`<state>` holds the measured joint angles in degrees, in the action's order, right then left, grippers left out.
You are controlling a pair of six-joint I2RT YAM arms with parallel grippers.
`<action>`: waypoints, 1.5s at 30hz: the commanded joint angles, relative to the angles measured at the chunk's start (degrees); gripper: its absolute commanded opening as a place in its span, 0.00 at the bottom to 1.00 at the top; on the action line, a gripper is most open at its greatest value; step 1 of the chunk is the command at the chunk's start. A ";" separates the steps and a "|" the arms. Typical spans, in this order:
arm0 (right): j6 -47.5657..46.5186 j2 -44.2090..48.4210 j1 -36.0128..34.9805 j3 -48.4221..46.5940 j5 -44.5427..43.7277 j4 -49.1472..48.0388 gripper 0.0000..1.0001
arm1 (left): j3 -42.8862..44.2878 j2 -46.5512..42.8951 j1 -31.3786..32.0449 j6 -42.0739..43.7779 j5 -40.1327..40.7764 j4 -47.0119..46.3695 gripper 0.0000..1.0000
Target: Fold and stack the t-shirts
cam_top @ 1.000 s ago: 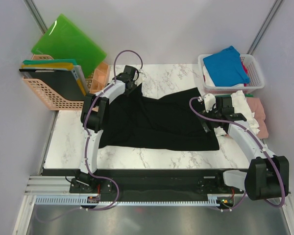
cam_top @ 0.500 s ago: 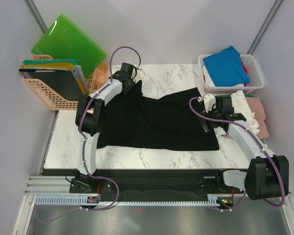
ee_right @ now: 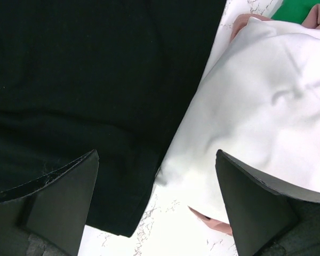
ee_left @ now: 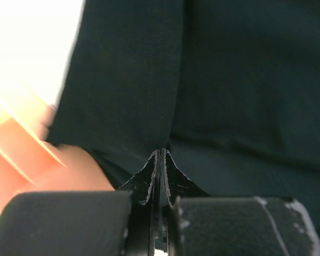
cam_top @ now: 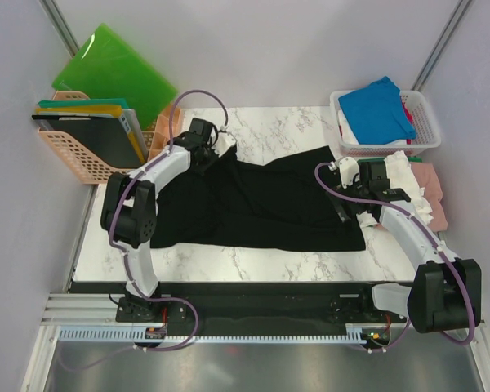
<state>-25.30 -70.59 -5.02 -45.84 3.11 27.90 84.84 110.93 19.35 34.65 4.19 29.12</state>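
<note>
The large black t-shirt (cam_top: 269, 204) lies spread across the marble table (cam_top: 204, 261). My left gripper (cam_top: 212, 149) is at its far left corner, shut, with the black cloth (ee_left: 229, 80) pinched between the fingertips (ee_left: 161, 153). At the shirt's right edge my right gripper (cam_top: 351, 208) hovers open (ee_right: 156, 157) with nothing held, over the black hem (ee_right: 85, 80) and a white t-shirt (ee_right: 266, 106). The white t-shirt (cam_top: 400, 167) and a pink t-shirt (cam_top: 433, 192) are piled at the right. A blue t-shirt (cam_top: 376, 106) tops the white basket (cam_top: 429, 114).
An orange basket (cam_top: 73, 159) with folders stands at the far left, and a green plastic board (cam_top: 114, 69) leans behind it. A small orange bin (cam_top: 167, 122) sits close to my left gripper. A green patch (ee_right: 296, 8) shows beyond the white shirt.
My left arm has swung its elbow out to the left, and the gripper has drawn the black shirt's far left corner a little toward the front. The right arm has not moved.
</note>
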 commanded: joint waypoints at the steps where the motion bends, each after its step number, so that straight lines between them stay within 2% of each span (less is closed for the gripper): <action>1: -0.45 0.97 0.18 -1.00 1.98 0.13 0.98 | -5.98 -6.51 -0.19 1.64 -2.87 2.78 0.02; 5: -0.63 1.07 0.09 -0.74 2.60 0.22 0.98 | -11.44 -10.82 -2.91 2.44 -3.13 2.95 0.02; 11: -0.37 1.59 0.09 -0.83 3.39 0.75 0.98 | -12.24 -15.21 -5.90 1.91 -4.01 4.27 0.02; 16: -0.28 2.21 0.10 -0.47 3.65 0.75 0.98 | -12.07 -15.93 -6.00 0.95 -6.03 4.54 0.02; 18: -0.45 2.30 0.09 -0.30 3.65 0.84 0.98 | -11.54 -14.88 -6.00 -0.54 -7.25 4.54 0.15; 19: -0.45 2.30 0.09 -0.21 3.65 0.75 0.98 | -10.75 -14.17 -5.99 -1.16 -7.87 4.45 0.34; 22: -0.63 1.95 0.10 -0.12 3.30 0.75 0.98 | -9.08 -12.15 -5.99 -3.36 -11.04 4.19 0.49; 31: -0.89 0.10 0.10 -0.47 3.21 0.93 0.98 | -3.29 -5.48 -2.75 -4.24 -7.35 0.14 0.61; 45: -1.24 -1.66 0.09 -0.47 2.25 0.93 0.98 | 4.81 6.48 0.33 -3.98 -2.08 -0.91 0.63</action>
<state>-25.98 -72.12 -5.02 -45.78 5.50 29.21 86.48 115.96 19.44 31.97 -0.38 29.91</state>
